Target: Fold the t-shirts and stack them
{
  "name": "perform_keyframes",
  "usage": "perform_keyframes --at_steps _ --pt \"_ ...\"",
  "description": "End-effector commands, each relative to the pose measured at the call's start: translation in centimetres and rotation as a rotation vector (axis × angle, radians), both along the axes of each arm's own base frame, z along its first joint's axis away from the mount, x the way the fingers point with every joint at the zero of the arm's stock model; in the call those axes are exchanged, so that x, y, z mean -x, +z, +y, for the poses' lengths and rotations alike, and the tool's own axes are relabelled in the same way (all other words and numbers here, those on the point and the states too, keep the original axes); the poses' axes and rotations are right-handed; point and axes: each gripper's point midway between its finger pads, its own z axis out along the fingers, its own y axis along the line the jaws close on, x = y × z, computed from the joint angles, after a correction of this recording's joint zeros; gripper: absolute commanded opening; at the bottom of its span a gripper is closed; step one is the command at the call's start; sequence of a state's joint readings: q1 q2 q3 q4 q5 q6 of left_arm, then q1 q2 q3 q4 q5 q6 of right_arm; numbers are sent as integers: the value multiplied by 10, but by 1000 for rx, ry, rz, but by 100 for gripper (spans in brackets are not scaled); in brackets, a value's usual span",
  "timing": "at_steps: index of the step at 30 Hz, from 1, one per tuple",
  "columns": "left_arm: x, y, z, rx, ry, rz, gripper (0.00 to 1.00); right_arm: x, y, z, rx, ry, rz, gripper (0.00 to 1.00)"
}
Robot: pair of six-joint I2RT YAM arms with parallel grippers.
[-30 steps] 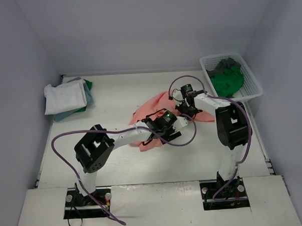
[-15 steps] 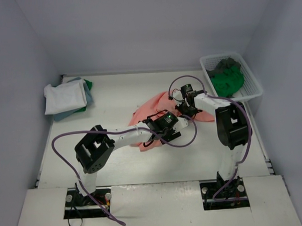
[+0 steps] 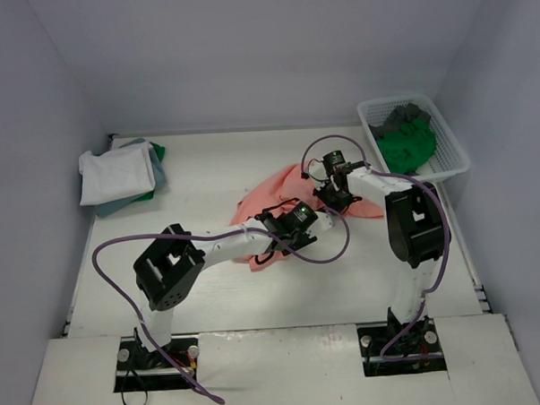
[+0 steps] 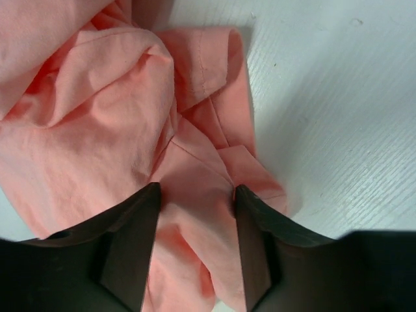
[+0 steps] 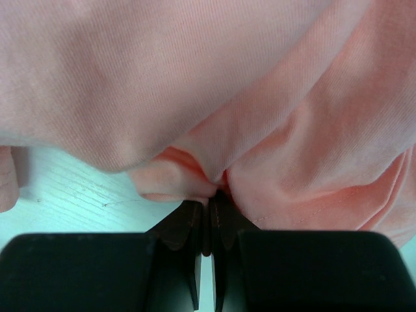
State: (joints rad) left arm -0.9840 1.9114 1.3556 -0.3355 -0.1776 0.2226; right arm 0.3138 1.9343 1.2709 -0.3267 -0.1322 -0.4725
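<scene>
Work piece: pink shirt (image 3: 270, 195) lies crumpled on the bench (image 3: 205, 156), left of the basket (image 3: 430, 176) and nearer the arms; not yet spread or folded.
Basket-side grip: right hand (image 5: 209, 205) is clenched on a small pinch of the pink shirt's edge.
Far-side grip: left hand (image 4: 195, 218) sits on the part of the shirt away from the basket, with its jaws astride a ridge of cloth and still apart.
Change: over the last second those jaws have drawn closer over that ridge; both arms have barely shifted.
Meaning: a second hold seems to be forming, probably so the shirt can be lifted and stretched flat.
Done: stack (image 3: 116, 173), white on top, far left of the basket.
Waiting: green shirt (image 3: 409, 147) and grey shirt (image 3: 408, 116) inside the basket.
</scene>
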Motion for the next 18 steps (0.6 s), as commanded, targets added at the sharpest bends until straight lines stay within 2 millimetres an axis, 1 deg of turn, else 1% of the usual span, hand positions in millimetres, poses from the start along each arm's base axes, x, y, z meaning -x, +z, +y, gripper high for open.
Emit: perform_keyframes --at_steps 1,2,5,8,9,10,11,13,15,16,17,18 --pt "-6 25 -10 45 2 -31 42 7 14 8 -38 5 13 0" --pt "-4 22 -9 40 -1 -22 36 7 13 8 -37 5 14 0" --pt "-2 20 -8 34 -7 -6 27 8 13 7 -35 3 15 0" --pt "-3 21 -6 27 -9 1 24 7 14 7 -37 2 12 0" --pt "-4 21 -4 22 -8 -1 20 8 15 8 -38 5 11 0" --pt "-6 22 -1 18 -6 -1 19 8 16 8 -39 5 8 0" --pt "-8 27 0 25 -3 -8 17 8 17 7 -38 3 6 0" --pt "-18 35 10 22 12 -18 10 7 19 6 -39 1 -1 0" --pt "-30 53 20 44 34 -49 2 6 23 6 -41 1 -9 0" --pt "-43 58 33 47 64 -51 0 5 26 6 -44 -2 -17 0" --pt "-52 76 39 80 87 -69 0 4 28 5 -49 -3 -23 0" --pt "-59 84 47 94 108 -72 0 3 32 4 -56 -6 -31 0"
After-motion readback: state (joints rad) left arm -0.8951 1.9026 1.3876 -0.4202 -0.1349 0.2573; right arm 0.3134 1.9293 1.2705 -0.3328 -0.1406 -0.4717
